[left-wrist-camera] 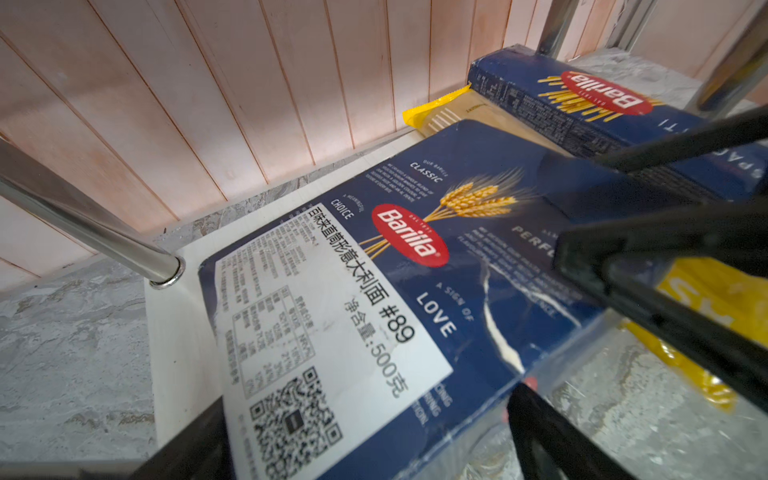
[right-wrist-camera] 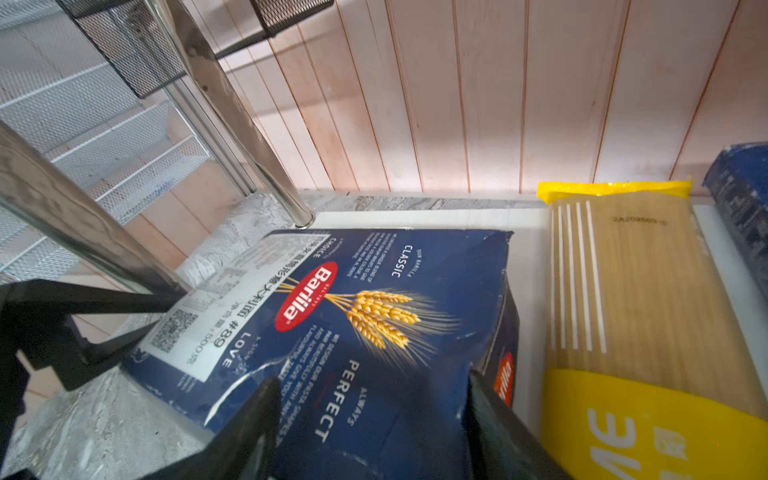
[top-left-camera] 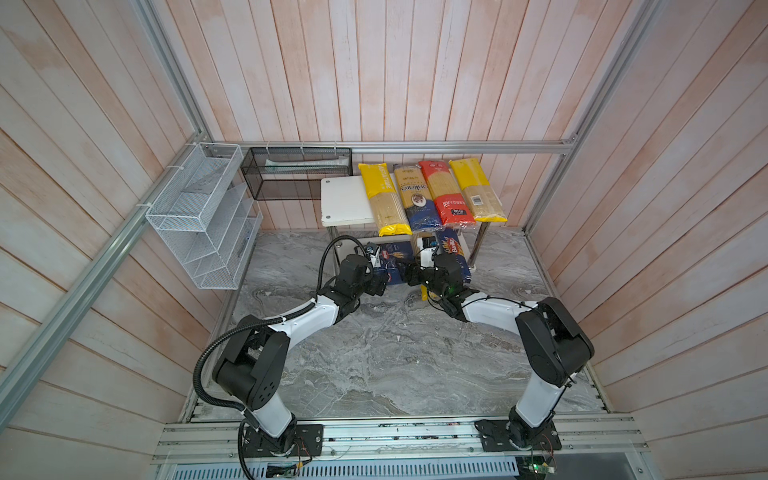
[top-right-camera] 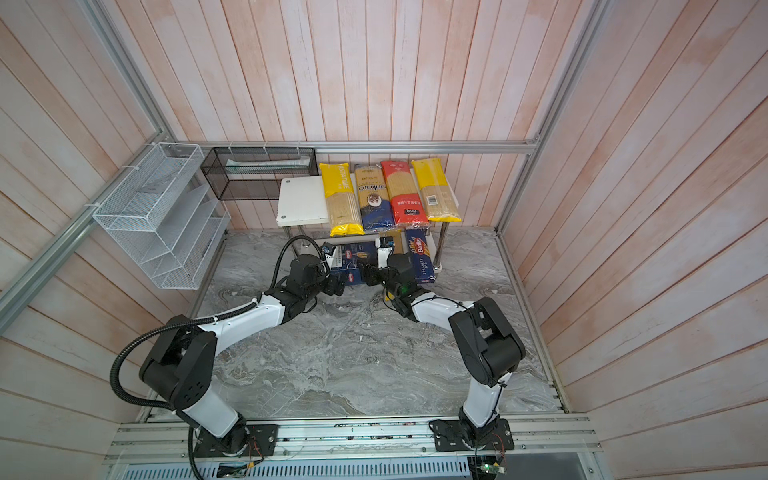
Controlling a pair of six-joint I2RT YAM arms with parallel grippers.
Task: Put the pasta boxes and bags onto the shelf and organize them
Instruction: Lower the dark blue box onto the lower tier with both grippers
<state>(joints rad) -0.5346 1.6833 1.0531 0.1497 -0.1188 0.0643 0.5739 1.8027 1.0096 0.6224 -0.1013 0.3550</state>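
Could not tell whether the left claw (left-wrist-camera: 370,395) gripped or merely straddled: fingers (left-wrist-camera: 536,432) cut off at the frame edge, label end of the wide Barilla box (left-wrist-camera: 478,291) between them. Found the right claw (right-wrist-camera: 370,386) closed on that box's near corner, jaws roughly half apart, one finger on the printed face, the other over the side panel, hiding all but "rilla" of the side logo.

Read on the box "Barilla" in a red oval, "CLASSIC", "CHOICE", "A SIGN OF LOVE", "ALWAYS PERFECT", plus a white sticker with "#89", Chinese characters and a QR code; small print too blurred.

Looked dark blue with golden wheat ears, creased and scuffed white along one fold. Lay flat between the two claws on the lower board (left-wrist-camera: 178,332) of the shelf (top-left-camera: 345,199), near end jutting toward them over the desk (top-left-camera: 374,353).

Found just outside the right claw a yellow-and-clear bag (right-wrist-camera: 644,291), lettering cut off, and past it the Spaghetti box (top-right-camera: 419,255), marked "Barilla" and "SPAGHETTI". Found above both claws, on the top board (top-right-camera: 299,199), four bags side by side: a yellow bag (top-right-camera: 338,195) reading "ASTATIME", a gold-and-blue bag (top-right-camera: 374,199) with a name hard to read, a red bag (top-right-camera: 399,183) and a barcode bag (top-right-camera: 436,208).
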